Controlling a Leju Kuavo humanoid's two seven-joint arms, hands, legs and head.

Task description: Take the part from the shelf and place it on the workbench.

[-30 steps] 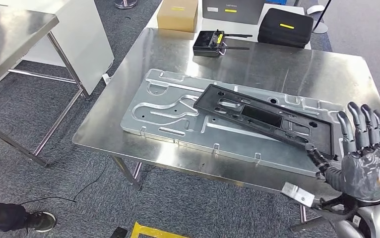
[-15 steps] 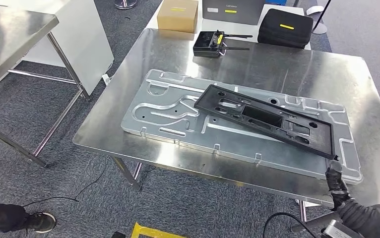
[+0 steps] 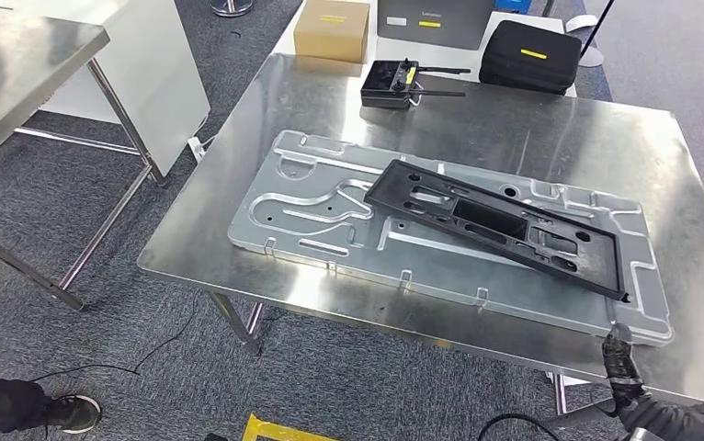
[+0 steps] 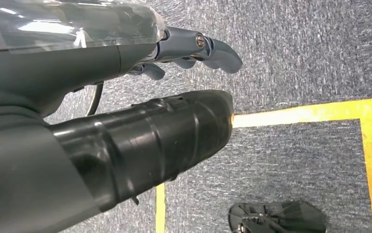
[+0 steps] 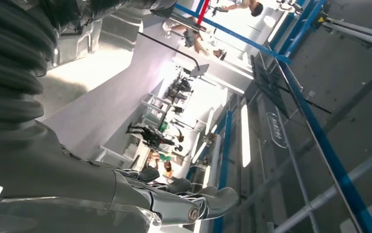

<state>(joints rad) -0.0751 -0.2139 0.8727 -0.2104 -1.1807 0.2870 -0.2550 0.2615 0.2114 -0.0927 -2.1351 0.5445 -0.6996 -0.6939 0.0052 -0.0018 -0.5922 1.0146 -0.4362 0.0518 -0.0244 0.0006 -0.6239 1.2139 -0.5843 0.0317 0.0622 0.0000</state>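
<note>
Since a second ago the right hand (image 3: 626,367) has turned and shifted from its upright, spread pose beside the counter's (image 3: 550,129) near right corner to the near edge, where the head view now catches just a dark fingertip and a bit of the wrist; the whole picture has also shifted slightly, so the camera moved too. In that view the black part (image 3: 500,225) lies flat and slantwise on the silver plate (image 3: 302,197), which sits along the counter's near edge, the part's near right corner close to that fingertip but apart from it. A black controller (image 3: 392,83) rests at the far edge. The left wrist view looks down at grey carpet with yellow floor tape (image 4: 300,114); the left hand (image 4: 194,53) holds nothing, its fingers loosely extended. The right wrist view points up toward the ceiling, and the right hand (image 5: 184,201) there is empty, fingers relaxed and apart. The part looks placed, so the step in hand is likely withdrawal: the right arm should pull straight down and back from the near edge, keeping fingers clear of the part's near right corner so nothing nudges it.
</note>
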